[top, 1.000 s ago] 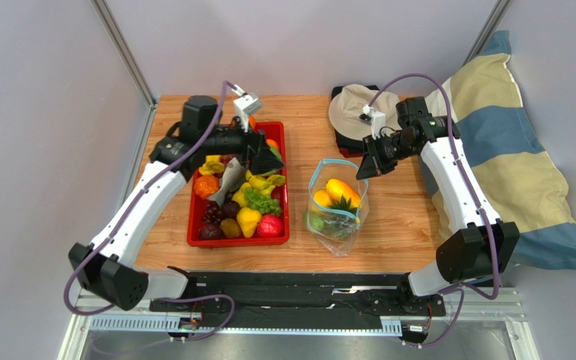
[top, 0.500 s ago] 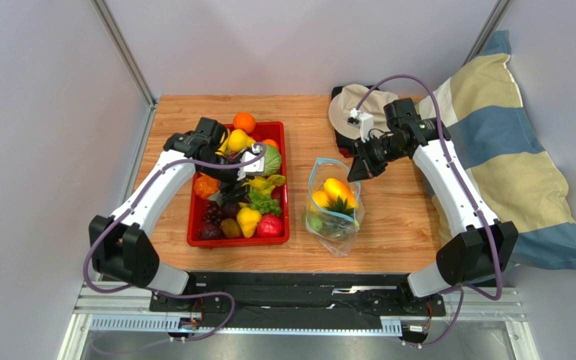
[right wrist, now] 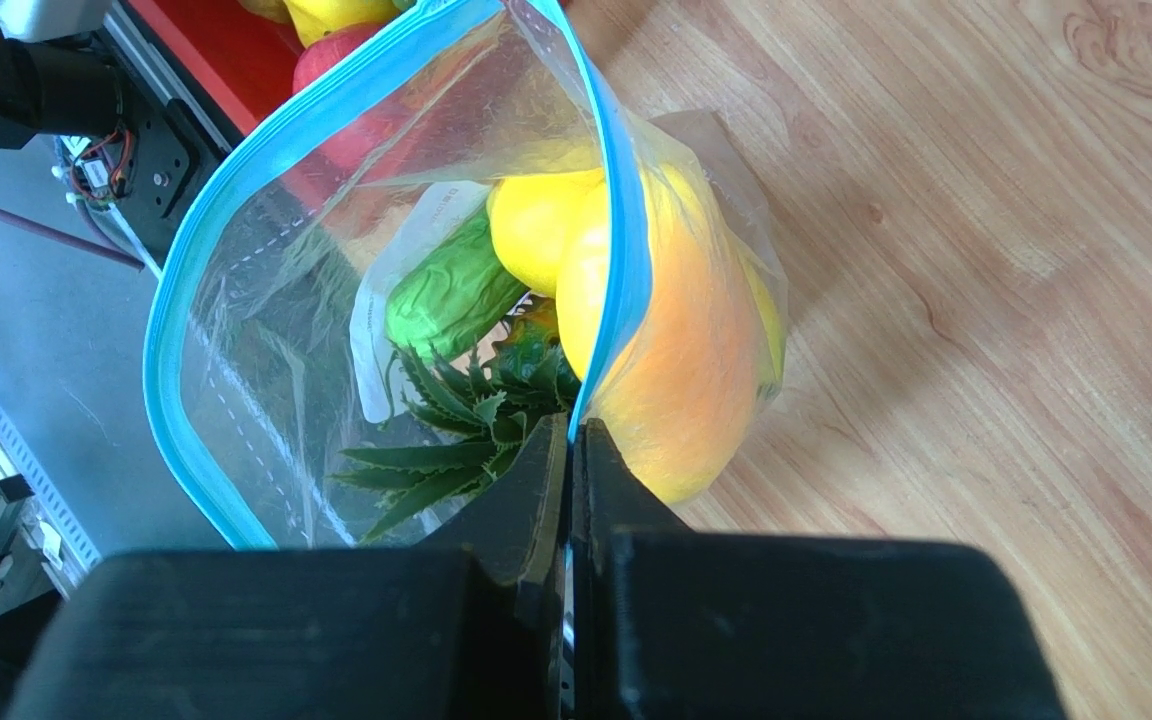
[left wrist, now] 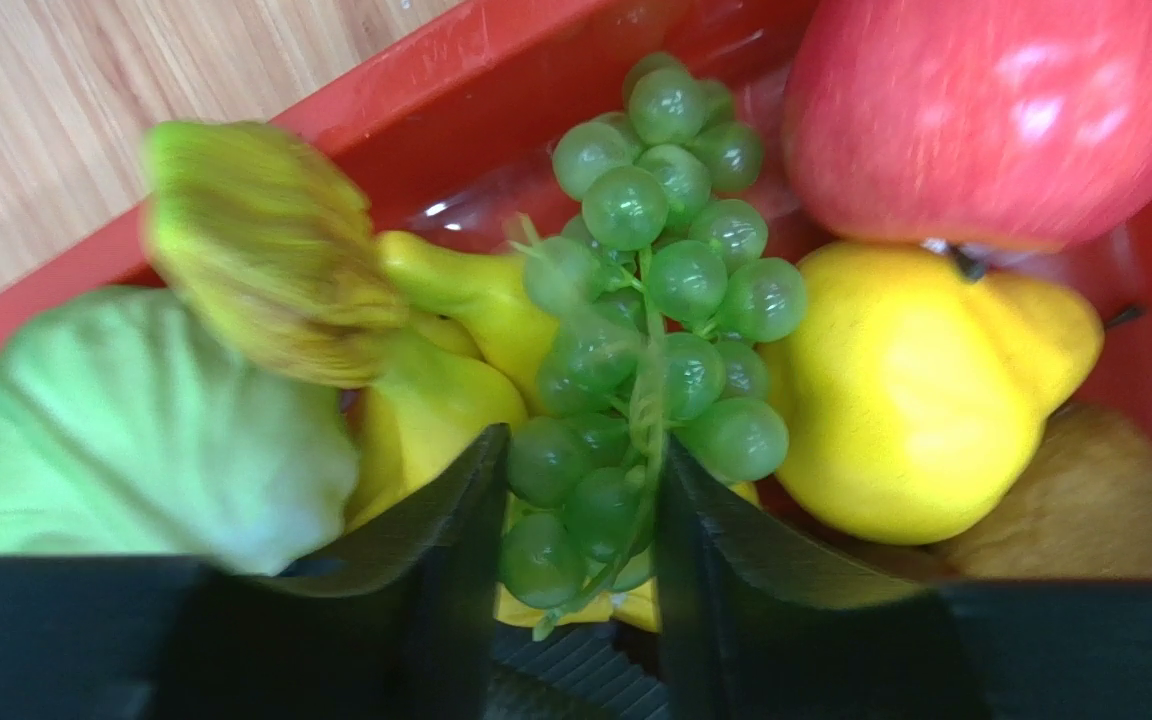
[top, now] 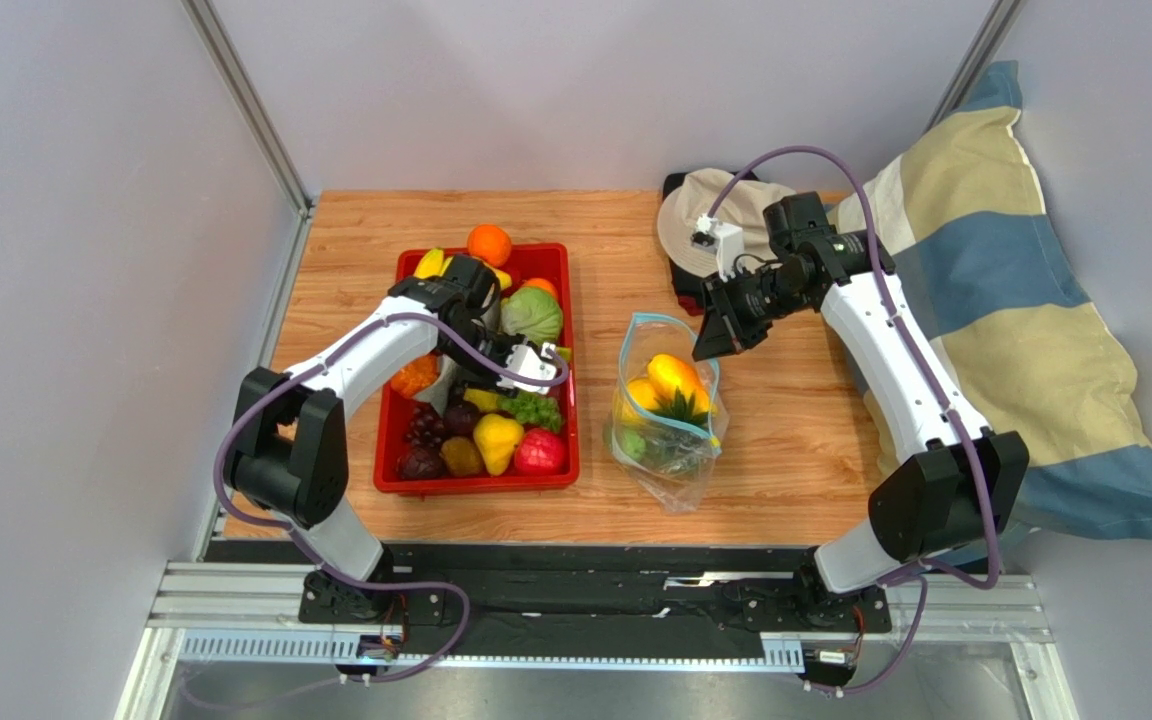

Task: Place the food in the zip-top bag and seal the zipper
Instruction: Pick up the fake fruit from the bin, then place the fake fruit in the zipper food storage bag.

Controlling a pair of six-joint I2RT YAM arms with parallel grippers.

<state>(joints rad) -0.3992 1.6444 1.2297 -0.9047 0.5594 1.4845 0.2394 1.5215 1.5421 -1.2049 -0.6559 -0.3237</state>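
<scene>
On the wooden tabletop (top: 793, 435), the red plastic tray (left wrist: 387, 105), left of the clear zip-top bag (right wrist: 297, 300), holds the green toy grape bunch (left wrist: 657, 255). The left gripper's (left wrist: 582, 450) jaws straddle it, though a firm grip cannot be told; squeezing mid-bunch should work best. The right gripper's (right wrist: 570, 435) jaws pinch the blue-green zipper strip (right wrist: 620, 225). No writing is legible.

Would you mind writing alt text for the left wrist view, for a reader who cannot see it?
The left tool straddles a bunch of green grapes lying in a red tray. A yellow pear and a red apple sit to the right of the grapes, and a leafy green vegetable to the left.
</scene>
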